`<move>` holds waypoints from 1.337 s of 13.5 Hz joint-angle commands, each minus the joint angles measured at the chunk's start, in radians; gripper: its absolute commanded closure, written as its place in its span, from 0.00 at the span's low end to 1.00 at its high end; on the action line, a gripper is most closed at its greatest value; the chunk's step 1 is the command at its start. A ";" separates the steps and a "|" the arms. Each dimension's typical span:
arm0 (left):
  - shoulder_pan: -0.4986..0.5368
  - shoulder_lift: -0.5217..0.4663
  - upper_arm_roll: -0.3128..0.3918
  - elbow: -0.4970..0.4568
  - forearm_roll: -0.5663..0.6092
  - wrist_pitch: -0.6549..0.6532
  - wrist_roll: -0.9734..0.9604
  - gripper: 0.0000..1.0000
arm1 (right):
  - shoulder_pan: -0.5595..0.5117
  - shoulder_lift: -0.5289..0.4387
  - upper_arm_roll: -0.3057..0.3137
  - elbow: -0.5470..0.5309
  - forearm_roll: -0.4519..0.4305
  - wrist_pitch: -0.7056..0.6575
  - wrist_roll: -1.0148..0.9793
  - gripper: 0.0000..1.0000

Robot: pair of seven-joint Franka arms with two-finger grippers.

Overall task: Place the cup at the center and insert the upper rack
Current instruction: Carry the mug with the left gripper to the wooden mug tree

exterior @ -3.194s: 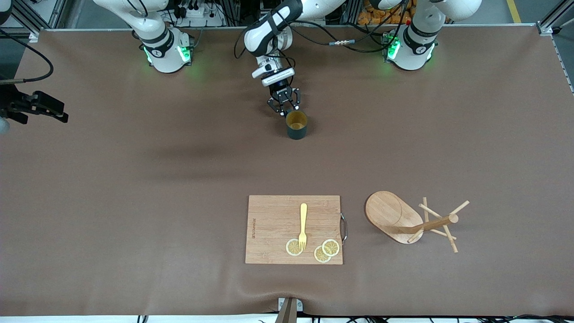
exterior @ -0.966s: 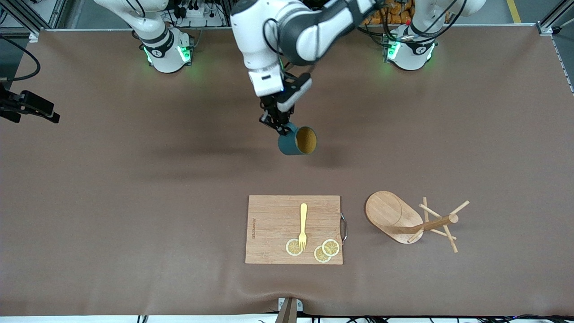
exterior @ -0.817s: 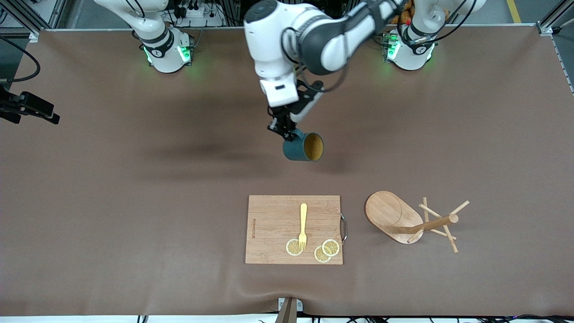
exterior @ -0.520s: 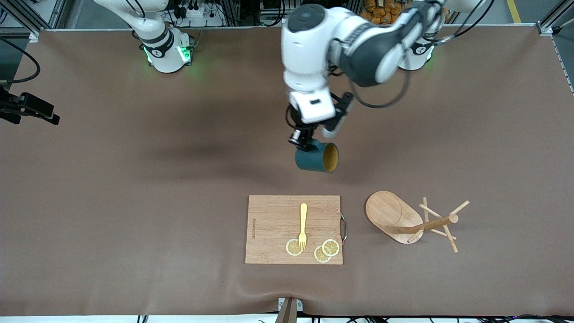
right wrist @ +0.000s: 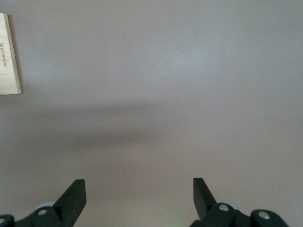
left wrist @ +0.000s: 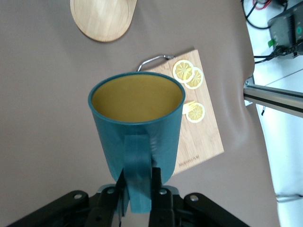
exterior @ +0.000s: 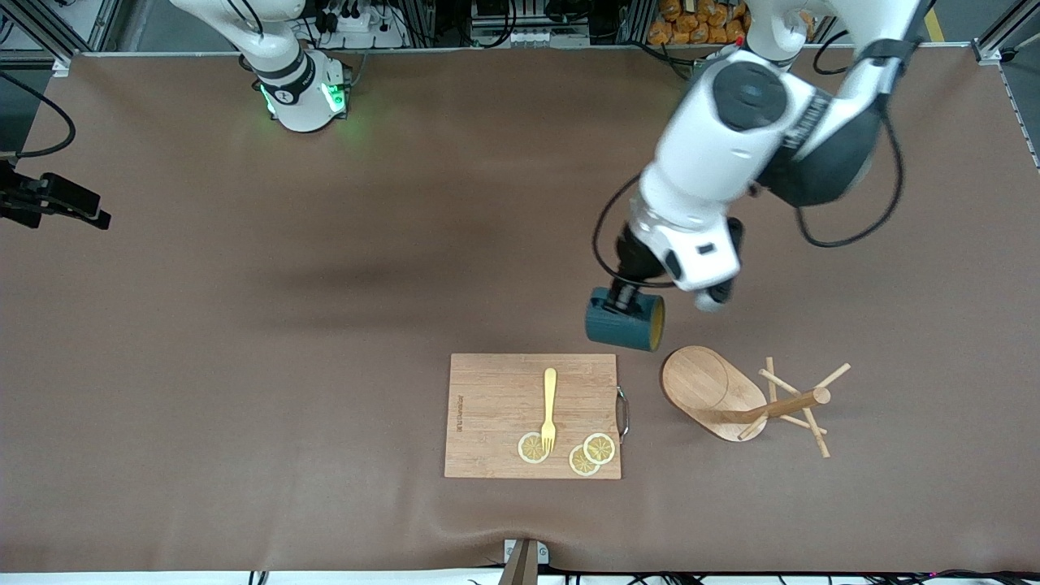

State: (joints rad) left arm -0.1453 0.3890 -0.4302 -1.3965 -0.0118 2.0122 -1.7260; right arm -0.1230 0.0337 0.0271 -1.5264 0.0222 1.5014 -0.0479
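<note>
One cup (exterior: pixel 624 322), rigid and likely breakable, hangs sideways by its handle in my left tool (left wrist: pixel 138 189), clamped, above bare bench (exterior: pixel 244 325) near the standing upper rack (exterior: pixel 735 396). My right tool (right wrist: pixel 139 194) waits, gaping wide.

A wide table (exterior: pixel 244 366) covered with a plain brown mat fills nearly the whole front view, the mat puckering slightly at the edge nearest the camera, where a small metal bracket (exterior: pixel 524 561) sits. Along the top edge run aluminium frame rails (exterior: pixel 487 50), with tangled black cables (exterior: pixel 349 20) and equipment past them, and soft overhead light lays broad blurred shadows across the mat.
</note>
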 commanded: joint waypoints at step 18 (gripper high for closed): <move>0.496 0.097 -0.015 -0.072 -0.669 -0.131 0.568 1.00 | -0.018 -0.002 0.017 0.014 0.012 -0.013 0.033 0.00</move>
State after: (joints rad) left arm 0.2990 0.4726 -0.4289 -1.4726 -0.6527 1.9255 -1.2124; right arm -0.1307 0.0337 0.0352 -1.5255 0.0222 1.5006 -0.0313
